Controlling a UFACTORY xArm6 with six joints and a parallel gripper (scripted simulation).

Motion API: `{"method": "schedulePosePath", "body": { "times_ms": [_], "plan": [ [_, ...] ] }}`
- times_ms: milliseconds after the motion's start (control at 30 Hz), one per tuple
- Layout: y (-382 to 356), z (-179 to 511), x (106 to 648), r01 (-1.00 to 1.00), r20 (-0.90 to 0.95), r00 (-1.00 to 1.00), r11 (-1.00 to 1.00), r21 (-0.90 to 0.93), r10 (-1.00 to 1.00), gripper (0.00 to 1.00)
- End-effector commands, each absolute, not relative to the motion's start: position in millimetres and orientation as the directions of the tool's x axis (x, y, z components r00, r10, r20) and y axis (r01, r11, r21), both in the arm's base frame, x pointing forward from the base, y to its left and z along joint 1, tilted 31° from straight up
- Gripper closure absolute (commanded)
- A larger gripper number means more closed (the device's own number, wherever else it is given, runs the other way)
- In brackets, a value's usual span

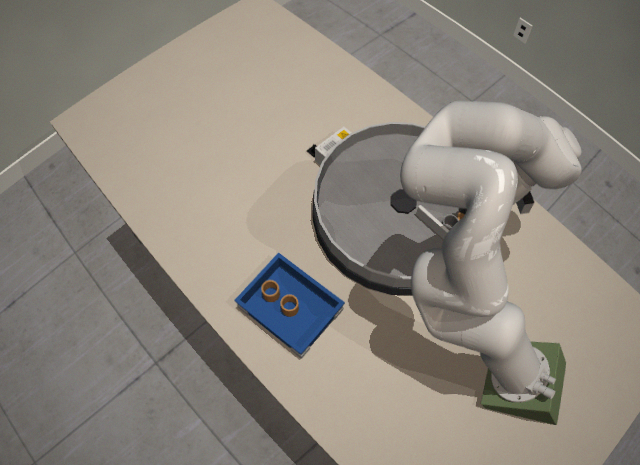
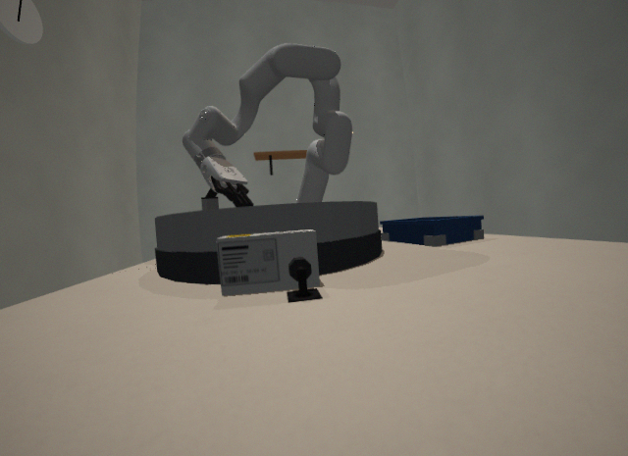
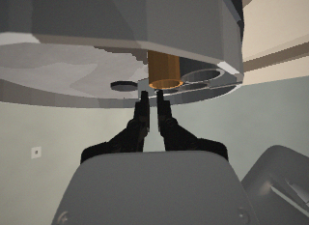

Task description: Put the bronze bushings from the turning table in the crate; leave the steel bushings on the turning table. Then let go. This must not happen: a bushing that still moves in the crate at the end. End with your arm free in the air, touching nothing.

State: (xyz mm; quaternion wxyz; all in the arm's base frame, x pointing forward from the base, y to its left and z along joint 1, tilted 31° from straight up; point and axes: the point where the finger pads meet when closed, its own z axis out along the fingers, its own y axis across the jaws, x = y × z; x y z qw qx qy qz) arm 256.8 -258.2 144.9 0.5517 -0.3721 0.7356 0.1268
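The turning table (image 1: pixel 356 181) (image 2: pixel 284 223) (image 3: pixel 72 17) is a grey round tray with a raised wall. A bronze bushing (image 1: pixel 461 215) (image 3: pixel 164 68) stands in it, partly hidden by the arm in the top view. At least one steel bushing (image 1: pixel 451 215) is beside it; more grey rings show in the wrist view. My gripper (image 3: pixel 153 98) (image 2: pixel 245 204) is shut and empty, with a narrow gap between its fingers. Its tips are near the bronze bushing and hidden in the top view. The blue crate (image 1: pixel 310 320) (image 2: pixel 456 230) holds two bronze bushings (image 1: pixel 270 297) (image 1: pixel 289 311).
A pale bar (image 1: pixel 433 220) runs outward from the black hub (image 1: pixel 403 201) (image 3: pixel 124 85) of the turning table, beside the bushings. A labelled white box (image 1: pixel 333 142) (image 2: pixel 268 261) stands against the table's outer wall. My arm stands on a green block (image 1: pixel 555 367).
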Motion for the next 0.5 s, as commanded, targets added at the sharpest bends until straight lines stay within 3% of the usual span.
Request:
{"method": "schedulePosePath", "body": {
  "times_ms": [0, 467],
  "plan": [
    [-259.2, 145.3, 257.0, -0.687, -0.905, -0.114, 0.691, -0.227, -0.410, 0.89],
    [-258.9, 143.9, 257.7, -0.687, -0.905, -0.114, 0.691, -0.227, -0.410, 0.89]
  ]
}}
